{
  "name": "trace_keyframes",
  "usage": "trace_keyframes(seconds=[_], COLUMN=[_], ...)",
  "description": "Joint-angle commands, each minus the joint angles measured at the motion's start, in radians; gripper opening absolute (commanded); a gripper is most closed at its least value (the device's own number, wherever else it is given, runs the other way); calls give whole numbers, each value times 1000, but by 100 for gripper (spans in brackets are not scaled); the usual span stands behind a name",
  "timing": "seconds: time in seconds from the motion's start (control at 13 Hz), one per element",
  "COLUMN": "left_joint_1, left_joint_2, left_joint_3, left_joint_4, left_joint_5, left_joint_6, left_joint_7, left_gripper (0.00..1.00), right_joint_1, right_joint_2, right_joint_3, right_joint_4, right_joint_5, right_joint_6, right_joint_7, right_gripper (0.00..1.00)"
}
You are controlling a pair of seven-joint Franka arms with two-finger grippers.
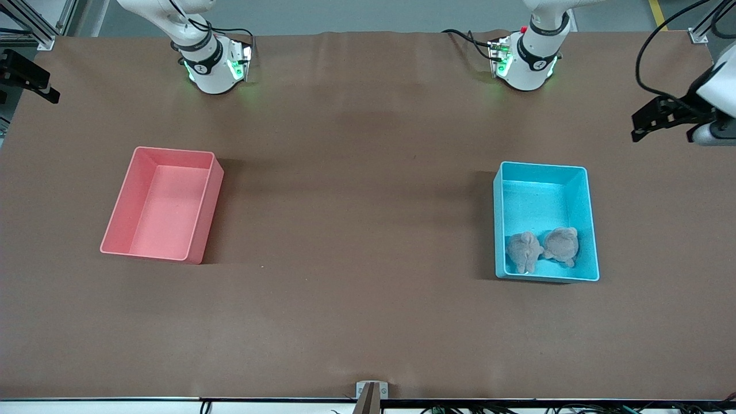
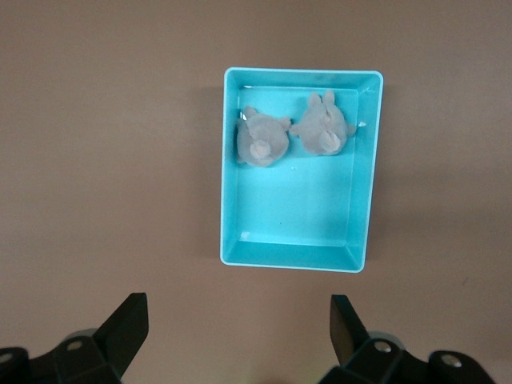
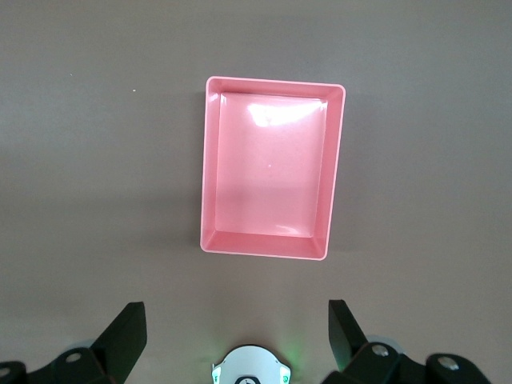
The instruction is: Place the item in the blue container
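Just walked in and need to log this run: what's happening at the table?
Nothing is being held. Two small plush toys lie side by side in the blue container, at the end nearer the front camera. The pink bin, toward the right arm's end of the table, holds nothing. The left gripper hangs open above the table beside the blue container; the right gripper hangs open beside the pink bin.

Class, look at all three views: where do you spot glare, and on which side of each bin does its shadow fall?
Right wrist view: a bright glare patch on the floor of the pink rectangular plastic bin. Left wrist view: even light on the light blue rectangular plastic container, only faint glints by the two grey plush toys. Front view: soft shadows fall from each bin toward the table's middle.
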Motion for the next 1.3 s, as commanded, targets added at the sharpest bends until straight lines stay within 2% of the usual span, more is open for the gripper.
trace_keyframes(seconds=[0.0, 0.23, 0.69, 1.23], left_joint_1=[8, 8, 11, 23], left_joint_2=[21, 56, 96, 75], left_joint_3=[-6, -7, -7, -6], left_joint_4=[39, 94, 91, 67], left_joint_5=[-21, -19, -21, -24], left_joint_6=[-9, -9, 31, 52], left_joint_7=[41, 40, 39, 38], left_gripper=[100, 100, 100, 100], right_joint_1=[-2, 1, 1, -2], right_joint_2=[-15, -3, 3, 20], right_joint_3=[-2, -1, -2, -1], right_joint_4=[2, 40, 43, 37], right_joint_5=[-1, -2, -11, -11], right_joint_6=[0, -1, -1, -49], right_joint_7=[-5, -6, -3, 3], right_gripper=[100, 100, 100, 100])
